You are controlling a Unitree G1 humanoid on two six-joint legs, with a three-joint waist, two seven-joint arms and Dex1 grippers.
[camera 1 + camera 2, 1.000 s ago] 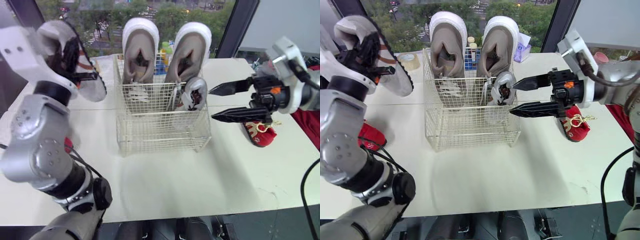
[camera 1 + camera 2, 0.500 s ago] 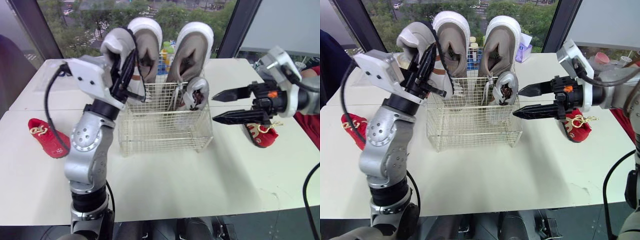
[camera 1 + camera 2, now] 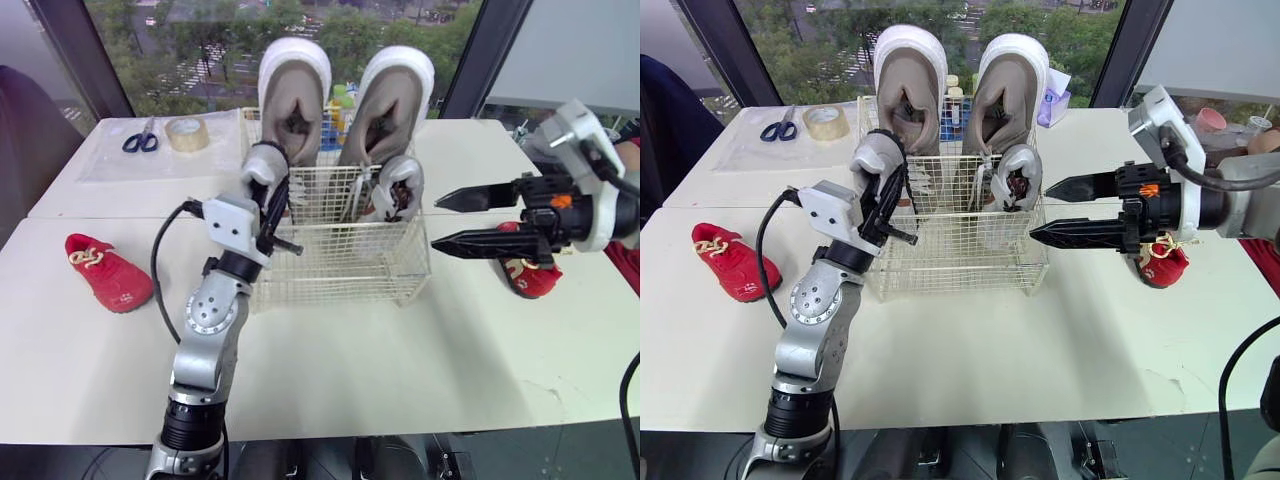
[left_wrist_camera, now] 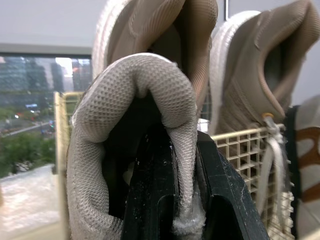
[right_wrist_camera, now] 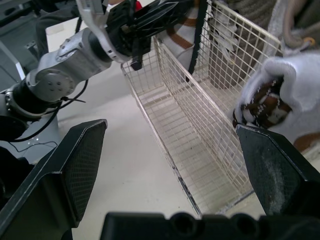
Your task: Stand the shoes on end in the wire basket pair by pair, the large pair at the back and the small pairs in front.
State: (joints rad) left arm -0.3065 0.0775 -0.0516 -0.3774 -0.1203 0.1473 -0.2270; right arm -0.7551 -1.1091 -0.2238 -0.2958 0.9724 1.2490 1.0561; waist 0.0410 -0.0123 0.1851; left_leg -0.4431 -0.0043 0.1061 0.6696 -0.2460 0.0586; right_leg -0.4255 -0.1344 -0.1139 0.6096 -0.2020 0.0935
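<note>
left gripper: clenched on a small grey shoe; the wrist view shows its mesh collar pinched between the two black fingers
held shoe position: upright, at the left front corner of the wire basket, top well above the rim; can't tell if the lower end is inside the wires or just outside
right gripper: released, fingers spread wide, holding nothing; hovers over the table just right of the basket, tips pointing at its right wall, not touching
large pair: left large shoe and right large shoe, beige with white soles, both on end at the back of the basket, side by side, sticking far above the rim
second small grey shoe: on end inside the basket, front right, just in front of the right large shoe, leaning on the right side
left red shoe: lying on the table, well left of the basket
right red shoe: lying on the table, right of the basket, under and behind the right gripper, partly hidden by it
table: white, basket near its middle
scissors: flat at back left of the table
tape roll: just beside the scissors, on the basket side
</note>
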